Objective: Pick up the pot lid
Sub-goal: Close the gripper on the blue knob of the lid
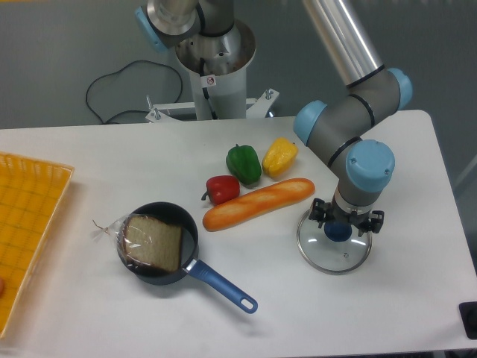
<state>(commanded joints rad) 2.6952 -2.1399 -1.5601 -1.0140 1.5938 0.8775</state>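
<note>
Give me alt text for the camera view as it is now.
An open pincer is poised at the blue knob of a glass lid on a white table. Farther left in the picture lie a baguette, red, green and yellow vegetables, and a black pan holding a bagged brown item.

My gripper [348, 214]: low, aimed down | fingers: spread apart | wrist [367, 162]: above them | position: near bench's [417, 298] right edge, camera view
</note>
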